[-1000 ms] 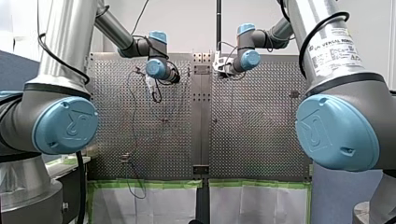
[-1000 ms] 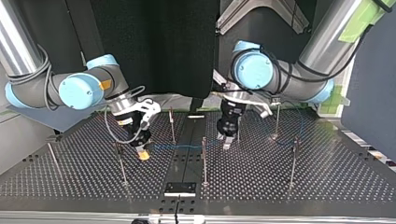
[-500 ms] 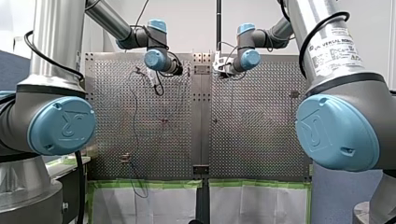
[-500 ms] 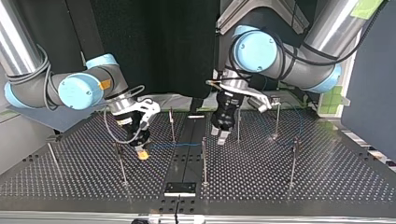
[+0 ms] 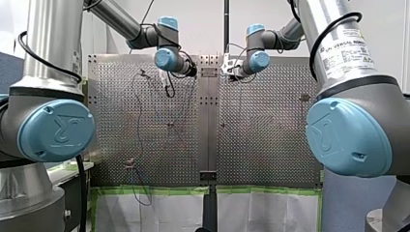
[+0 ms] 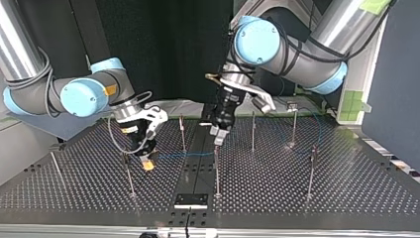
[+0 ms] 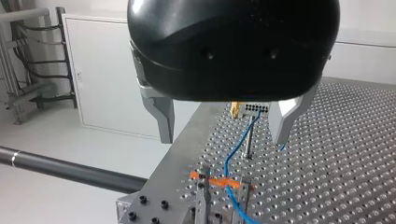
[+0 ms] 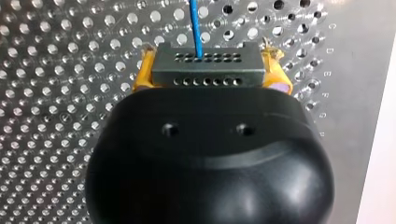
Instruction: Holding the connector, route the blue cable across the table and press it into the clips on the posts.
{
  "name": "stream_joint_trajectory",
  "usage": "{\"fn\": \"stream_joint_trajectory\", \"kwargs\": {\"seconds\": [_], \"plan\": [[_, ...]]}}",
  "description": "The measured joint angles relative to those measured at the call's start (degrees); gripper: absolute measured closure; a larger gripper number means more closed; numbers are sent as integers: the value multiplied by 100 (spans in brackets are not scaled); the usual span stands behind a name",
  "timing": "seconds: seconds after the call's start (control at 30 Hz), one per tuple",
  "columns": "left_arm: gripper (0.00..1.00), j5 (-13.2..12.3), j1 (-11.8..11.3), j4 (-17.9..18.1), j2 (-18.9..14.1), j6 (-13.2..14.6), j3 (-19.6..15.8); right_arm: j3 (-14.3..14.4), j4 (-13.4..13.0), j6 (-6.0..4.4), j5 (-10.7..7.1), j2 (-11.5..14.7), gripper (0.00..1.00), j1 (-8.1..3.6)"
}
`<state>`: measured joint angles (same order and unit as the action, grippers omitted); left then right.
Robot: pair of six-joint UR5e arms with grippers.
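My right gripper (image 8: 210, 70) grips the connector (image 8: 205, 63). My left gripper (image 7: 222, 137) is open; the blue cable (image 7: 233, 149) runs lengthwise below its jaws, toward the orange clip (image 7: 219, 181).

A white label (image 5: 346, 50) on my right arm (image 5: 319, 21) is seen in the front view; "VERSAL ROBOTS" can be read, the smaller print cannot. A "UR" logo is borne by the blue joint caps (image 5: 348, 137).

Dark grey connector (image 8: 205, 65), clamped between yellow pads (image 8: 142, 77), trails a thin blue cable (image 8: 196, 21) that crosses an orange clip (image 7: 219, 181) among upright posts (image 6: 216, 168).
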<state>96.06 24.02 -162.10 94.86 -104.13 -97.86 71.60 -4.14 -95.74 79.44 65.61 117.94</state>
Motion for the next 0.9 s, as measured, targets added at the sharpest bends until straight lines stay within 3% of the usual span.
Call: {"fn": "stream_joint_trajectory", "kwargs": {"seconds": [0.33, 0.57, 0.9], "plan": [[0, 482, 267, -243, 71, -5, 379, 0, 0, 13, 99, -3, 100, -17], [0, 801, 409, -551, 387, 173, 727, 0, 4, 13, 107, -6, 100, -20], [0, 1095, 537, -803, 811, 214, 1287, 0, 2, 11, 114, -7, 100, -20]]}}
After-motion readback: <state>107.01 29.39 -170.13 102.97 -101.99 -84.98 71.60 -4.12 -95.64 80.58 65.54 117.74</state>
